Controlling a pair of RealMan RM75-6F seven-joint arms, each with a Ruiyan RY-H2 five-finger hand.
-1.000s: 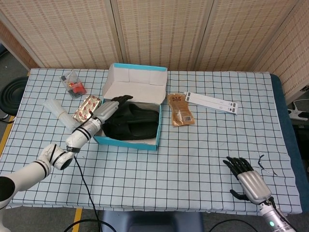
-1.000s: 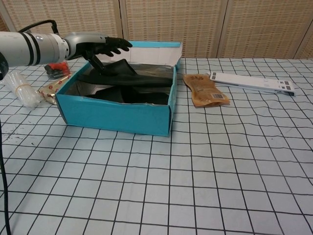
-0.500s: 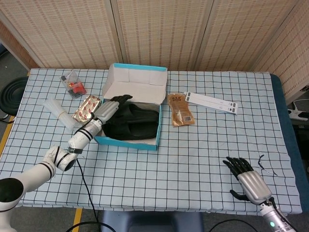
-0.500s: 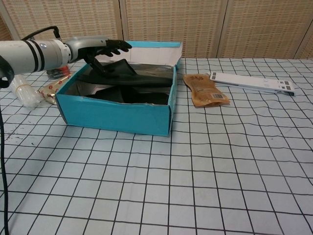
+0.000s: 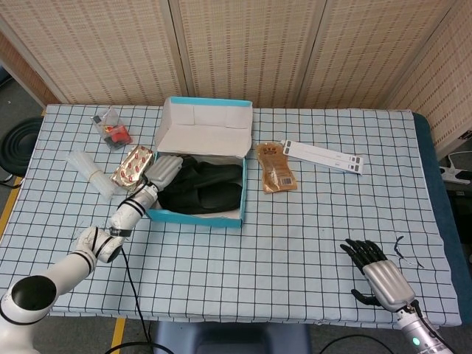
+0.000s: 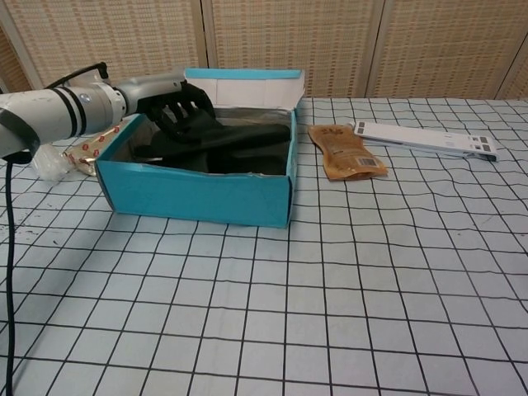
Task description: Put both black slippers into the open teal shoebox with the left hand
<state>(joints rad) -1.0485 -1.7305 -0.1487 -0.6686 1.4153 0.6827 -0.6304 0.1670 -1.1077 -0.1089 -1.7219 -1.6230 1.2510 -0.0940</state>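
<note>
The left hand (image 6: 177, 106) is being pressed lower into the teal shoebox (image 6: 198, 194) than half a second ago, when it was being held above the box's left wall with a slipper propped high across the opening. Now the black slippers (image 5: 203, 188) are both lying down inside the shoebox, below its rim, and the box itself is seen shifted slightly, its lid being held at about the same angle. The fingers (image 6: 186, 115) are being spread downward onto the slippers at the box's left end; whether anything is still being pinched cannot be told, black on black. The task is being judged all but finished, with only the hand's release and withdrawal from the shoebox remaining. The right hand (image 5: 377, 271) is being held idle above the worktop (image 5: 310, 221), well apart from the shoebox, fingers loosely apart and holding nothing.
</note>
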